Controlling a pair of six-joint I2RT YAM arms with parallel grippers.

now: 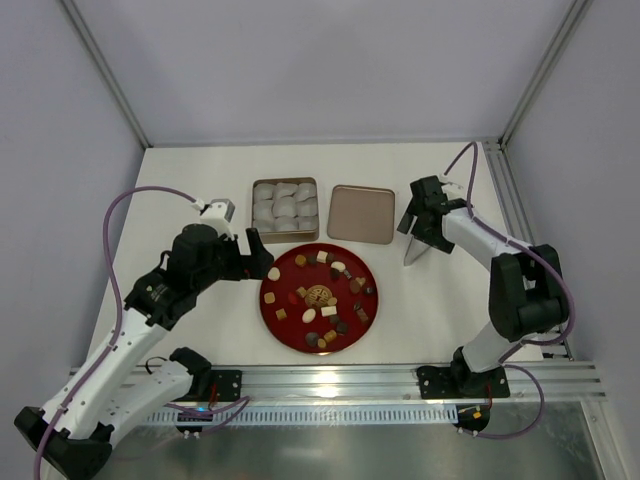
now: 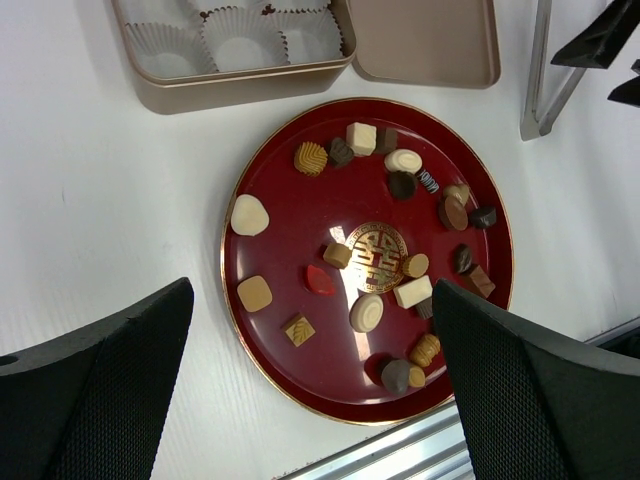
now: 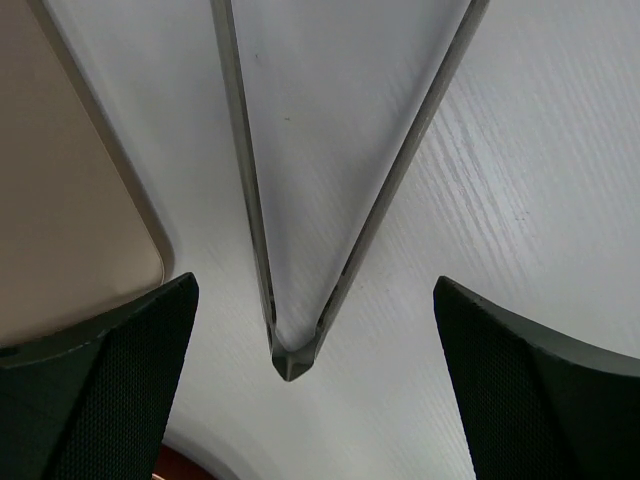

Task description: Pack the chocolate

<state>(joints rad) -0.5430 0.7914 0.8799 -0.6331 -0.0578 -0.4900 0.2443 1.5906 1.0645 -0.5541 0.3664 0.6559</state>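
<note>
- The chocolate was found loose on the red plate, which sat by the middle of the table's near edge, between the two arm bases. None was seen in the tin.
- The pieces were scattered mostly round the plate's rim, well apart in places. This was judged to leave room for single picks.
- The tin was set just beyond the plate, toward the far edge. It was filled with white paper cups, and those in view were empty. Its lid lay flat, just off its right side, presumably kept off so the cups could be reached.
- The left gripper was seen released, jaws wide and nothing between them. It was held over the plate's left rim with its camera looking down on the sweets, judged a survey or approach pose.
- The right gripper was likewise released and empty. It was hung directly above the metal tongs, which lay on the table right of the lid and plate, hinge toward the near edge.
- The tongs were not yet grasped. Their pick-up was judged the step in hand, since the sweets look small for bare fingers.
- Packing was judged not begun.
</note>
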